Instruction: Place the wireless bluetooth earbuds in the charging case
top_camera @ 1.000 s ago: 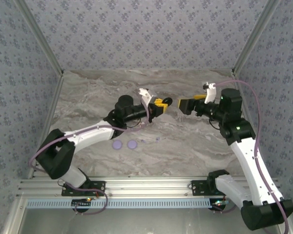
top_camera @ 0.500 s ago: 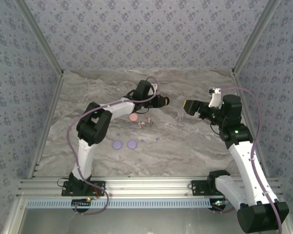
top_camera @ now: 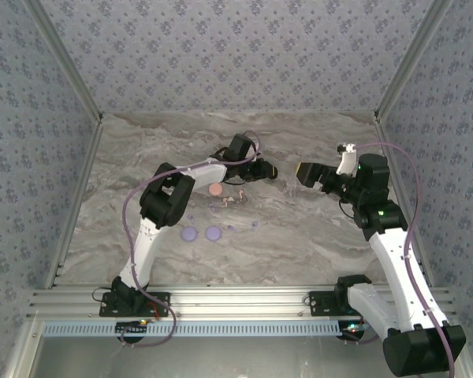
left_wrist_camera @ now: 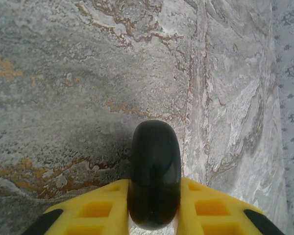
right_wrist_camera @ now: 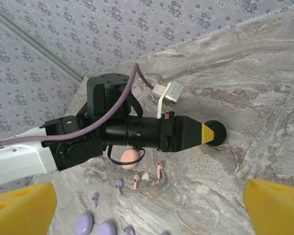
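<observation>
Left tool shifted slightly | glossy black rounded case between yellow fingers

My claw gapes wide, its yellow fingers at the two lower corners. A pink oval piece lies on the marbled counter. Just above it the left arm stretches across. The left claw ends to the oval's right, a black round piece at its yellow tip. Pale pink earbuds lie just below and right of the oval, lavender earbuds below it, and lavender discs farther down-left.
</observation>
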`<action>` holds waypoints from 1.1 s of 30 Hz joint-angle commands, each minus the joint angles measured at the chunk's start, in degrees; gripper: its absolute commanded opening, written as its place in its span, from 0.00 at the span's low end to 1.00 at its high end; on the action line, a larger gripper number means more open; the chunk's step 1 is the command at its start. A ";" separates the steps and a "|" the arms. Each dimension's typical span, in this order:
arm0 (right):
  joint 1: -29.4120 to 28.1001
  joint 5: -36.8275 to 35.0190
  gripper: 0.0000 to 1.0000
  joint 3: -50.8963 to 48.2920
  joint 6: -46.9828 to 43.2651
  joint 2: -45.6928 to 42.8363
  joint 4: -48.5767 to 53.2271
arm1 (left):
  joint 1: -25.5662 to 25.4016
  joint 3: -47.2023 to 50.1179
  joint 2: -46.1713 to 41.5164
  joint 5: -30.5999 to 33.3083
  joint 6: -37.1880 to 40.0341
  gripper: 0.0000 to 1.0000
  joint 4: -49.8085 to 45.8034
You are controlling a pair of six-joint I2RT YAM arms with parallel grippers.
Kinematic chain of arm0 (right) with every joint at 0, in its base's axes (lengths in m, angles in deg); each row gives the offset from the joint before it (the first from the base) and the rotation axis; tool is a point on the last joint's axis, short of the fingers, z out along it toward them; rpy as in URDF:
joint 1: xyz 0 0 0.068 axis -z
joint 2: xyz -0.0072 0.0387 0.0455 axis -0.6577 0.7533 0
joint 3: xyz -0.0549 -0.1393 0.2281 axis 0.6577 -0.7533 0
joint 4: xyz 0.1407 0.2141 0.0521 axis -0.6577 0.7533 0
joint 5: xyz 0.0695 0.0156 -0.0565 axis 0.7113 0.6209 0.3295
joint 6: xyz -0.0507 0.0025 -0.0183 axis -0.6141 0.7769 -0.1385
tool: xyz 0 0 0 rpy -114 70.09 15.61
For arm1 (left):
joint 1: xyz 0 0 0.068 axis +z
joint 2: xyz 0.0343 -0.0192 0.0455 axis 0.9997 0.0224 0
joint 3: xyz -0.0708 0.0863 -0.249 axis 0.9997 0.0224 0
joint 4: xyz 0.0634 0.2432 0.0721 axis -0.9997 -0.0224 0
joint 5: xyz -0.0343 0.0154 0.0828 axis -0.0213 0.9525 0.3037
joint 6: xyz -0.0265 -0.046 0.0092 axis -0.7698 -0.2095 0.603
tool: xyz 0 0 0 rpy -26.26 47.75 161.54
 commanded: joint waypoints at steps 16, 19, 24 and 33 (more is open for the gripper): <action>0.11 -7.12 1.00 -1.10 -4.47 -1.43 3.46 | 3.93 0.20 -7.50 4.20 5.54 0.63 -6.78; -0.23 -6.26 1.00 -0.09 -6.46 -0.15 5.64 | 4.72 3.94 -12.81 7.00 7.76 0.66 -6.75; -3.02 -5.22 1.00 4.00 -10.49 4.22 11.86 | 6.57 16.14 -25.88 10.99 9.90 0.67 -1.62; -24.84 -19.03 1.00 12.70 -10.00 18.62 20.80 | 13.52 37.90 -48.44 16.26 8.38 0.73 1.05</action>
